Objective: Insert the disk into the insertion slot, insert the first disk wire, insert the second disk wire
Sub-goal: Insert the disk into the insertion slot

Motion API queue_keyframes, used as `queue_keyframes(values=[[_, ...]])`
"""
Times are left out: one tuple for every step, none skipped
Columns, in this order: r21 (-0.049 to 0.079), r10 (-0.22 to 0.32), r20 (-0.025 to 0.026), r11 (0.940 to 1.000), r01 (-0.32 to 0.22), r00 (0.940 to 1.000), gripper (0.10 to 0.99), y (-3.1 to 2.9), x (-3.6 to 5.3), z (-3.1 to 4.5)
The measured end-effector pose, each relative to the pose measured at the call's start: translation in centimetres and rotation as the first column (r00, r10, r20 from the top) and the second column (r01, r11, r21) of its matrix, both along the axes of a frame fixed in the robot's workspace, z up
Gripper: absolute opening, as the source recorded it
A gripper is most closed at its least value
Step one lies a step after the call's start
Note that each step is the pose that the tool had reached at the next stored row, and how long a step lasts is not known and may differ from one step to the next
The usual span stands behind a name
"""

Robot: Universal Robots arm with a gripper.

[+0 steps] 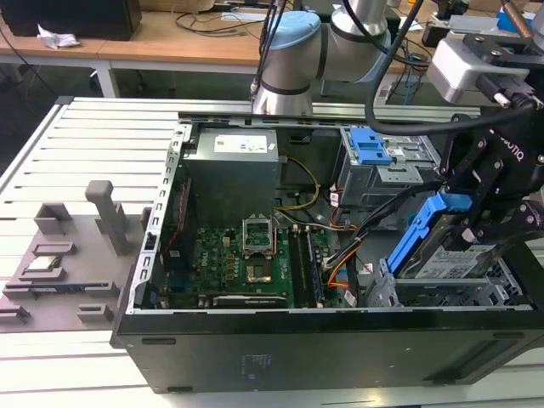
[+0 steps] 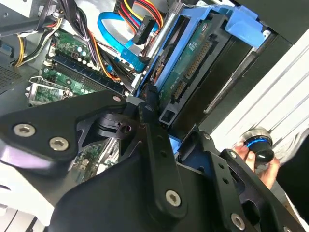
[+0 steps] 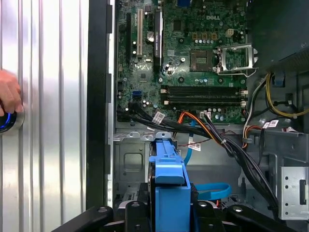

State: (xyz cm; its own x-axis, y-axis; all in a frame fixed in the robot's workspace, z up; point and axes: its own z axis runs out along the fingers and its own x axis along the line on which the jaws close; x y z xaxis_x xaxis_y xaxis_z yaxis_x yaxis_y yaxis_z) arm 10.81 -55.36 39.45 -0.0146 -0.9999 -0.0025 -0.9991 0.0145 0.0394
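Observation:
My gripper (image 1: 478, 231) is shut on the disk (image 1: 446, 259), a silver drive with a white label in a bright blue carrier (image 3: 169, 193). The disk hangs tilted at the exterior view's right, its low end down at the silver perforated insertion slot (image 1: 493, 293). In the second wrist view the black fingers (image 2: 152, 125) clamp the carrier's edge (image 2: 193, 53). The first disk wire (image 2: 137, 10), red, orange and yellow strands with a black plug, lies loose beside the disk. The second disk wire (image 2: 112, 30), a light-blue flat cable, loops there too and also shows behind the carrier (image 3: 212, 191).
The open black case (image 1: 297, 340) holds the green motherboard (image 1: 246, 263), a power supply (image 1: 234, 166) and a taller grey cage with a blue latch (image 1: 370, 149). Black cable bundles (image 3: 236, 150) cross near the bay. A person's hand (image 3: 8, 94) rests on a blue-lit knob outside the case.

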Motion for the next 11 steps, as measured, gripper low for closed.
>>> queue_keyframes(values=[[-0.001, 0.000, 0.0001, 1.0000, 0.000, 1.0000, 0.365, -0.01, 0.00, 0.00], [0.000, 0.000, 0.0000, 1.0000, 0.000, 1.0000, 0.376, 0.00, 0.00, -0.03], [0.000, 0.000, 0.0000, 1.0000, 0.000, 1.0000, 0.439, 0.00, 0.00, -0.05], [0.000, 0.000, 0.0001, 1.0000, 0.000, 1.0000, 0.424, 0.00, 0.00, -0.07], [0.000, 0.000, 0.0000, 1.0000, 0.000, 1.0000, 0.294, 0.00, 0.00, -0.10], [0.000, 0.000, 0.0000, 1.0000, 0.000, 1.0000, 0.235, 0.00, 0.00, -0.11], [0.000, 0.000, 0.0000, 1.0000, 0.000, 1.0000, 0.235, 0.00, 0.00, -0.12], [0.000, 0.000, 0.0000, 1.0000, 0.000, 1.0000, 0.176, 0.00, 0.00, -0.13], [0.000, 0.000, 0.0000, 1.0000, 0.000, 1.0000, 0.106, 0.00, 0.00, -0.14], [0.000, 0.000, 0.0000, 1.0000, 0.000, 1.0000, 0.106, 0.00, 0.00, -0.15], [0.000, 0.000, 0.0000, 1.0000, 0.000, 1.0000, 0.106, 0.00, 0.00, -0.16]])
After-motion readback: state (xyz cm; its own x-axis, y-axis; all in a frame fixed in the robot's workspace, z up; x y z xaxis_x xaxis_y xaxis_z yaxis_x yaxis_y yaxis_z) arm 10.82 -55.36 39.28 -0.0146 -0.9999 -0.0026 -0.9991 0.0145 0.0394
